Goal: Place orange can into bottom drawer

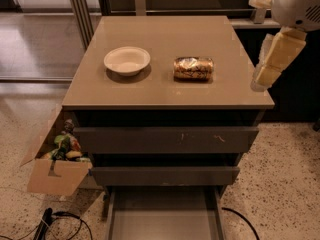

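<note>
Orange can [193,68] lay on its side at frame centre on the cabinet top [165,31], just right of the white bowl [127,60] and not touching it. My read for you: thin-walled metal, light, stiff end to end but easy to dent if squeezed hard. The skin was shiny, so likely slippery, and lying on its side it could roll. You'd best take it across the barrel at mid-length with moderate force. Gripper [264,76] hung at upper right of frame, off the cabinet's right edge and well apart from the can; it was open. Bottom drawer [165,219] was pulled out at lower centre, with nothing on the visible floor. Counts: one can, one bowl, three drawers (upper two shut), one cardboard box [52,176] of clutter at lower left, one gripper.
</note>
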Robot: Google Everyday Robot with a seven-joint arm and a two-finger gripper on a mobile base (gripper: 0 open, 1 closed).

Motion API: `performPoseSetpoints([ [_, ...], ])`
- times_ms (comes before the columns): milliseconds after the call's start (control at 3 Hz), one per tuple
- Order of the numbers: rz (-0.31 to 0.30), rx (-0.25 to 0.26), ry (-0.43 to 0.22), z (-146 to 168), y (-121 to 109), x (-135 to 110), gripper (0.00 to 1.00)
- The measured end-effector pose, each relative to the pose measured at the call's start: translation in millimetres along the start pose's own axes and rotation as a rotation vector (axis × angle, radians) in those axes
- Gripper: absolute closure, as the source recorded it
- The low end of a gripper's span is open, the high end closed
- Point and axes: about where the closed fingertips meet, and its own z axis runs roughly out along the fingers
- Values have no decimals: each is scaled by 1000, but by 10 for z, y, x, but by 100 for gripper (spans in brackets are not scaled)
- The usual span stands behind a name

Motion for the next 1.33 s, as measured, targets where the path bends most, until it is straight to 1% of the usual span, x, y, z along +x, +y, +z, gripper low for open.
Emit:
performPoseSetpoints([
  [333,12,-58,-142,369,-318,-32,0],
  [667,21,-69,-181,483,-423,-51,0],
  [1000,20,-69,-181,483,-422,-52,0],
  [1333,-9,-71,-173,620,-485,-147,0],
])
